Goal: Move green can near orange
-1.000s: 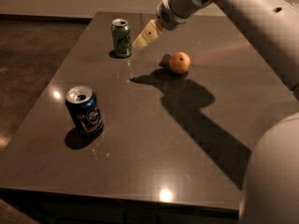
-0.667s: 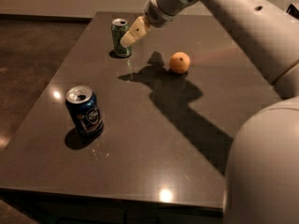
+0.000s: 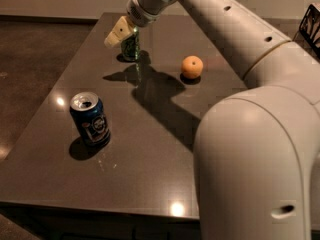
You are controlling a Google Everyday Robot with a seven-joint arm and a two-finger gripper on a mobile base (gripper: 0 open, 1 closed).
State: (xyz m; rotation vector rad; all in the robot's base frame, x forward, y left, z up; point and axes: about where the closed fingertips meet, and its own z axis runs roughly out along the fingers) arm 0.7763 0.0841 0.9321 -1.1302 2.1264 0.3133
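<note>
Green can (image 3: 131, 47) stands by the far edge of the tabletop (image 3: 150, 164), toward its far-left corner, its top hidden behind the single gripper (image 3: 116, 35); that gripper is open and does not clamp it. One orange (image 3: 192, 66) sits apart, rightward. One dark blue can (image 3: 90, 120) stands near the left edge, making two cans.

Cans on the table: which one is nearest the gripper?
The green can at the far end; the gripper overlaps its top. The blue can stands apart, toward the table's front edge.
</note>
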